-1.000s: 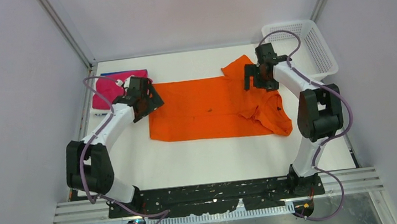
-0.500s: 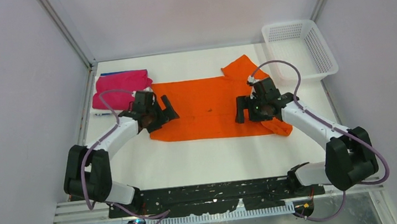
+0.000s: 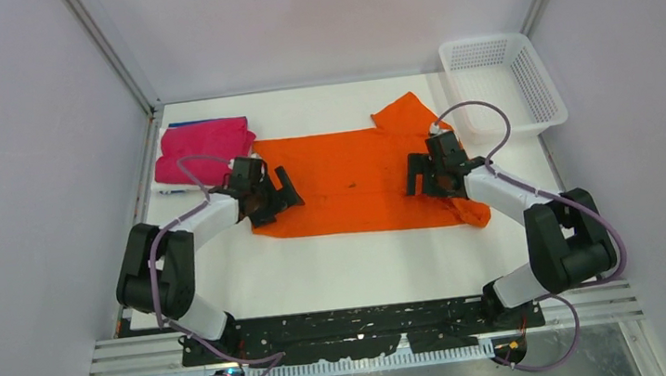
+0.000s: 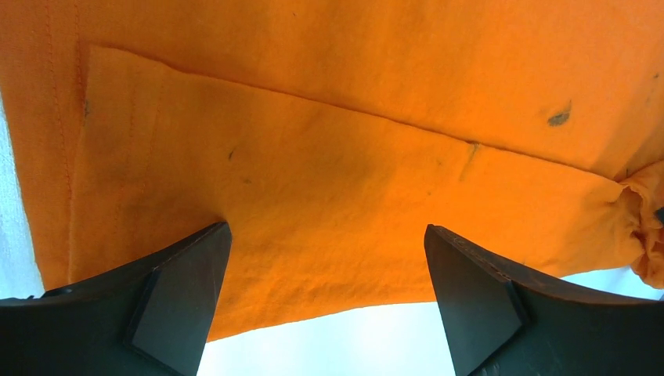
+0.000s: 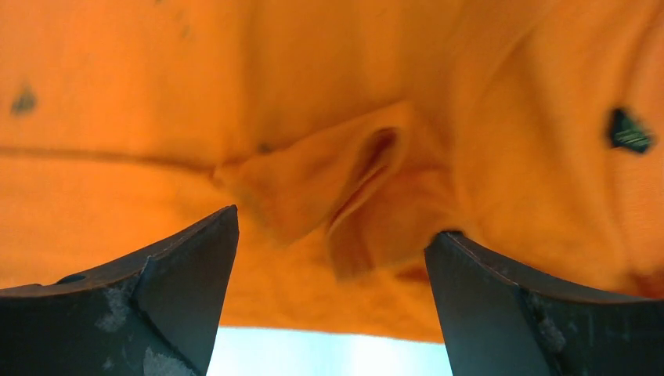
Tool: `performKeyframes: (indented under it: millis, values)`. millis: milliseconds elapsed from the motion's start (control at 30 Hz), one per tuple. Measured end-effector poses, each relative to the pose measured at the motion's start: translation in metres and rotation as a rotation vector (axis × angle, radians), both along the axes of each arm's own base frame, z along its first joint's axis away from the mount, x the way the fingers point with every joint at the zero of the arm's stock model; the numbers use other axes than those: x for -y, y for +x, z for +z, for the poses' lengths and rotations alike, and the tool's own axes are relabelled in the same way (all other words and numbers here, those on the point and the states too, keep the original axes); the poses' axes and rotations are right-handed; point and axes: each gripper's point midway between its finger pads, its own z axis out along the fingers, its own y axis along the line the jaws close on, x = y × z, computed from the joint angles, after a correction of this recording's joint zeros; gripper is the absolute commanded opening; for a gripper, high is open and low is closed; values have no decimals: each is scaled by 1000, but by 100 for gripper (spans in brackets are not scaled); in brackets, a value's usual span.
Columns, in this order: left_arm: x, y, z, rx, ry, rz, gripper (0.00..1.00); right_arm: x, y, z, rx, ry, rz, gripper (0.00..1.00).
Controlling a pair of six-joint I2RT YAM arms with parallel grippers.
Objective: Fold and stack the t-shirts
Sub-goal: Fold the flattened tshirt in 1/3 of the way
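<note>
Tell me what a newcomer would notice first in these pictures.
The bright orange t-shirt lies spread across the middle of the table, with the left hand open over its left end and the right hand open over its bunched right end. A folded magenta-pink t-shirt sits at the far left and a white mesh basket in the far right corner.
</note>
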Motion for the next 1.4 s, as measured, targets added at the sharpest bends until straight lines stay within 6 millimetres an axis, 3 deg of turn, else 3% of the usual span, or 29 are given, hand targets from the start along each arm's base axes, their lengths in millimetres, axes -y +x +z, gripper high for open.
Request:
performKeyframes:
  millis: [300,400,533,667,767,933,1067,1233,1400]
  values:
    - [-4,3,-2,-1,-1,12,100,87,55,4,119,-44,-316,95]
    - [-4,3,-2,0,0,11,100,95,69,20,162,-35,-343,95]
    - [-6,1,-1,3,1,14,100,91,79,44,224,-4,-330,95]
    - [-8,1,1,9,1,17,100,78,64,63,246,60,-293,95]
    - [-8,1,3,14,-1,17,100,62,33,65,224,91,-247,95]
    - [-7,0,3,13,-3,15,99,27,-19,48,115,142,-129,95]
    - [-7,1,3,14,-3,15,100,21,-42,25,15,162,-104,95]
    - [-7,0,3,14,-1,13,100,27,-42,-3,-85,162,-136,95]
    - [-8,0,3,13,2,10,100,52,-28,-21,-128,105,-235,95]
